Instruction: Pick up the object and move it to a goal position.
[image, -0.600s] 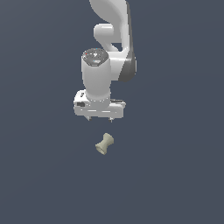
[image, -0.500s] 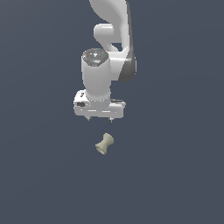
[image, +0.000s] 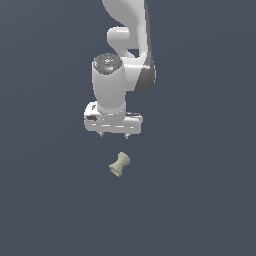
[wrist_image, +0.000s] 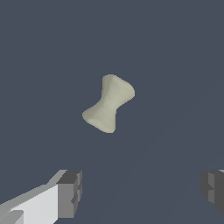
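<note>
Claw (image: 113, 135) hangs above pale beige spool (image: 119, 165), fingers (wrist_image: 70, 192) spread wide, gripping nothing; spool lies tilted on grey bench (image: 200, 200), untouched.

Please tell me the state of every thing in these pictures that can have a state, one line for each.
spool: lying on its side on the dark surface, free, not held, nothing touching it.
pincer: open, fingers wide apart, empty, above the spool and not around it.
arm: reaching down from above, wrist pointing at the surface.
</note>
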